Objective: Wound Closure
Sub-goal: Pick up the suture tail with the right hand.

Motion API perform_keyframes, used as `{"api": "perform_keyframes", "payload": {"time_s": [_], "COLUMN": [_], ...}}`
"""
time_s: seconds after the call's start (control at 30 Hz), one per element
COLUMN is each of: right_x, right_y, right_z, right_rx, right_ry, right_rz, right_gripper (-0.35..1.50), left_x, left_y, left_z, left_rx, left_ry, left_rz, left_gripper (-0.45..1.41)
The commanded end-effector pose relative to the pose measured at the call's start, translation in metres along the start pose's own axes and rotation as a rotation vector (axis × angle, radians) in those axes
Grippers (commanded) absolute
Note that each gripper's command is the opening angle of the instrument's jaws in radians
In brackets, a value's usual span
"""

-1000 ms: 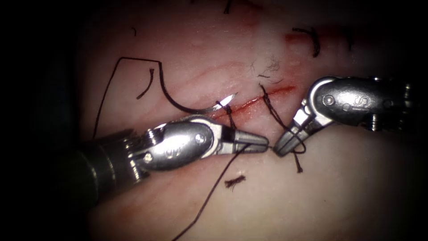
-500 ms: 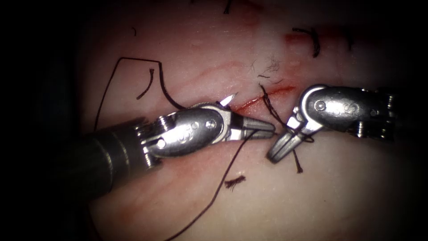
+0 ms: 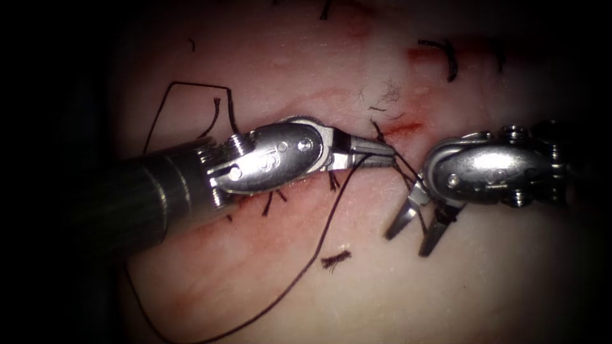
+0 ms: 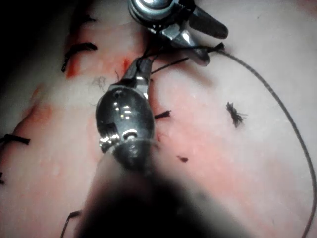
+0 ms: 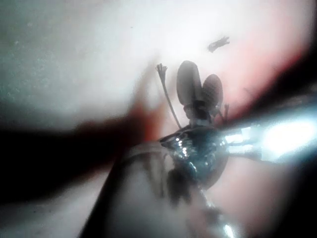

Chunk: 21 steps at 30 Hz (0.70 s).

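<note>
Here, the left pincer [image 3: 376,155] gripped the thread [image 3: 322,245] over the cut [image 3: 403,127].
Its jaws were closed on the dark strand at the cut's line, and the strand trailed from there toward the tissue's [image 3: 497,286] near edge. The right pincer [image 3: 417,228] hung open on the right side of the cut, holding nothing, its two jaws spread apart. A frayed thread scrap [image 3: 336,260] lay nearby. I could not tell where the needle lay.

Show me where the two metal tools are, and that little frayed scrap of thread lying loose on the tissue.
Left arm's tool [image 3: 370,154]: endoscope view, jaw tips shut on the thread.
Right arm's tool [image 3: 415,230]: endoscope view, between its open jaw tips.
Frayed scrap of thread [image 3: 336,259]: endoscope view, its middle, below the cut.
</note>
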Motion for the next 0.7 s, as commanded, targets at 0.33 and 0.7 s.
{"api": "perform_keyframes", "payload": {"time_s": [0.33, 0.7], "right_x": [0.0000, -0.0003], "right_y": [0.0018, 0.0018], "right_z": [-0.0017, 0.0019], "right_rx": [0.070, 0.108], "right_ry": [-0.300, -0.456], "right_rz": [-0.221, -0.384], "right_gripper": [0.78, 0.56], "left_x": [0.0001, 0.0004], "left_y": [-0.0005, -0.0003], "left_z": [0.0003, -0.0002], "left_rx": [0.006, 0.012], "left_ry": [0.000, 0.000], "left_rz": [0.002, -0.002], "left_gripper": [-0.35, -0.35]}}
